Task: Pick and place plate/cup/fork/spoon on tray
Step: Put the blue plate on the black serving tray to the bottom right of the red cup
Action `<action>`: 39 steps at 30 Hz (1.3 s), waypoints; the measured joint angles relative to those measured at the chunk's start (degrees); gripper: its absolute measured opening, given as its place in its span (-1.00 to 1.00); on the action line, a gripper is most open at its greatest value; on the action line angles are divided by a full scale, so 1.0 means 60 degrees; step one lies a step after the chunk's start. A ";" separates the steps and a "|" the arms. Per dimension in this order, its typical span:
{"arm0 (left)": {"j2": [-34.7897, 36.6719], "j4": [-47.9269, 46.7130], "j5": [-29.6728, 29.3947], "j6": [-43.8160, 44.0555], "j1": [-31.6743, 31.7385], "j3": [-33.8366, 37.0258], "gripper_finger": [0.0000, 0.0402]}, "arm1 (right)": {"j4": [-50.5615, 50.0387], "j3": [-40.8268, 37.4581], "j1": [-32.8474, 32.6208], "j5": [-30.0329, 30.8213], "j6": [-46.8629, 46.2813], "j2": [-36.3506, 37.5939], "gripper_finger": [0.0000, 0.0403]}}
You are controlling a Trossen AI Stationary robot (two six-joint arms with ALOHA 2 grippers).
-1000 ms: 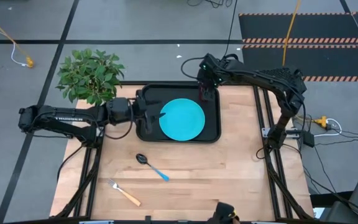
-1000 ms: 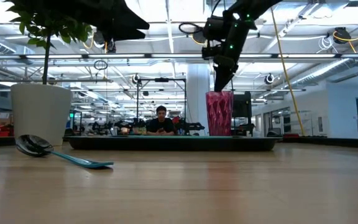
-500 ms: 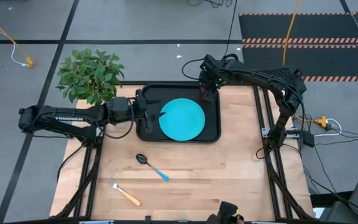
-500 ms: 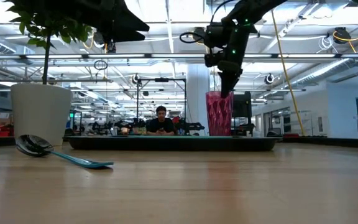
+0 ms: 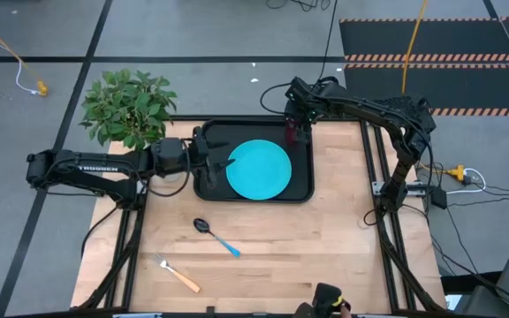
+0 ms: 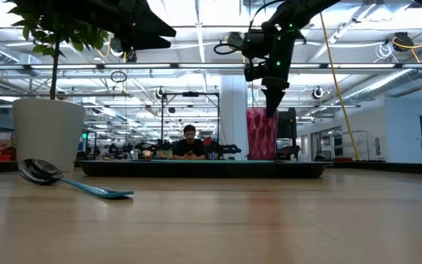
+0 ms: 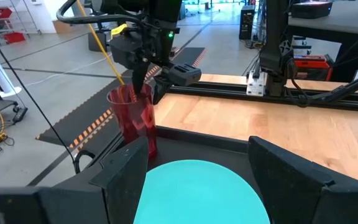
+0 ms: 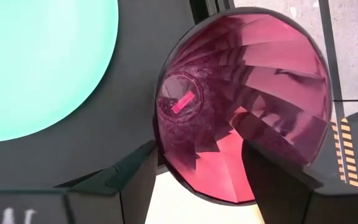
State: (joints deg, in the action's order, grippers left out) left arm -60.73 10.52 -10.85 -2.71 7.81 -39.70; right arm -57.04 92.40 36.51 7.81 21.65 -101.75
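The turquoise plate (image 5: 259, 170) lies flat in the black tray (image 5: 303, 196). The dark red cup (image 6: 262, 133) stands upright on its base in the tray's far right corner. My right gripper (image 6: 271, 106) hangs open over the cup, pointing steeply down, with its fingertips at the rim. My left gripper (image 5: 212, 163) is open and level over the tray's left edge, with the plate (image 7: 197, 193) in front of it. On the bare table nearer the front lie the blue-handled spoon (image 5: 215, 236) and the orange-handled fork (image 5: 177, 274). My right gripper has its fingertips (image 8: 272, 174) at the cup's rim (image 8: 197, 196) from above. The right wrist view shows one finger over the cup's mouth and one outside its wall. I cannot tell whether either finger touches the cup. The cup stands on the tray.
A green plant (image 5: 129, 108) in a white pot (image 6: 47, 136) stands on the table's far left corner. Bare wood spreads right of the spoon and fork. A person (image 6: 190, 143) sits far behind the table.
My right gripper has tipped to point more steeply down above the cup and stays open. The cup remains standing in the tray's corner.
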 joint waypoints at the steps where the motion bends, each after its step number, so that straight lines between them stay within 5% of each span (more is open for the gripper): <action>1: 0.0000 0.0000 0.0000 -0.0003 0.0000 0.0000 0.38 | -0.0003 0.0000 0.0000 -0.0009 0.0007 0.0000 0.12; 15: 0.0000 0.0104 0.0000 0.0358 0.0000 0.0000 0.38 | 0.0204 -0.0007 -0.0576 -0.0046 -0.1120 0.1307 0.12; 28: 0.0000 -0.0105 0.0002 0.0544 -0.0006 0.0000 0.38 | 0.0942 -0.0741 -0.3564 -0.0069 -0.2876 0.1831 0.12; 39: 0.0000 -0.0344 0.0446 0.0504 -0.0007 0.0000 0.38 | 0.7550 -0.5067 -0.3978 0.0315 -0.4361 0.1882 0.12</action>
State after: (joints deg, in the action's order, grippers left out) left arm -60.73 8.46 -8.18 0.32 7.77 -39.70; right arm -11.74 62.00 12.64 9.70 -4.51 -90.46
